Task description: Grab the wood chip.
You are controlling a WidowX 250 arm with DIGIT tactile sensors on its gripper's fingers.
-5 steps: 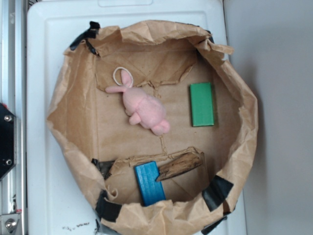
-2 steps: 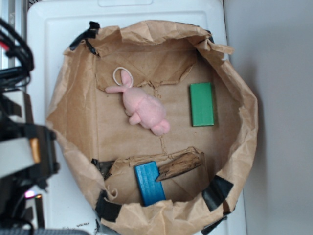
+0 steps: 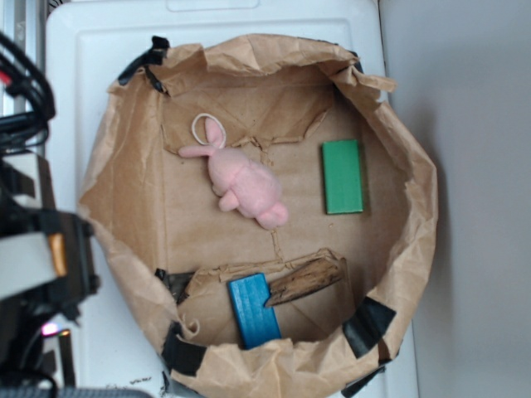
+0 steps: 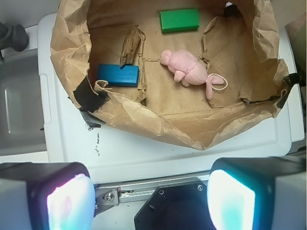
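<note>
At the far left of the exterior view the arm (image 3: 37, 249) sits outside the paper-lined bin (image 3: 116, 166), well apart from everything inside. In the wrist view the gripper (image 4: 151, 191) hangs above the white lid (image 4: 158, 153) with its jaws spread wide and nothing between them. Moving right, the blue block (image 3: 254, 309) lies near the bin's lower edge, and the wood chip (image 3: 307, 281) rests just beside it, one jagged end touching or overlapping the block's upper corner, the other pointing up and right. The pink plush rabbit (image 3: 241, 184) and green block (image 3: 343, 176) lie farther up, well clear. The chip looks light, stiff and rough-grained, so it should not slip; its splintered ends may crumble, so the sounder hold seems to be across the narrow width near mid-length, away from the blue block.
</note>
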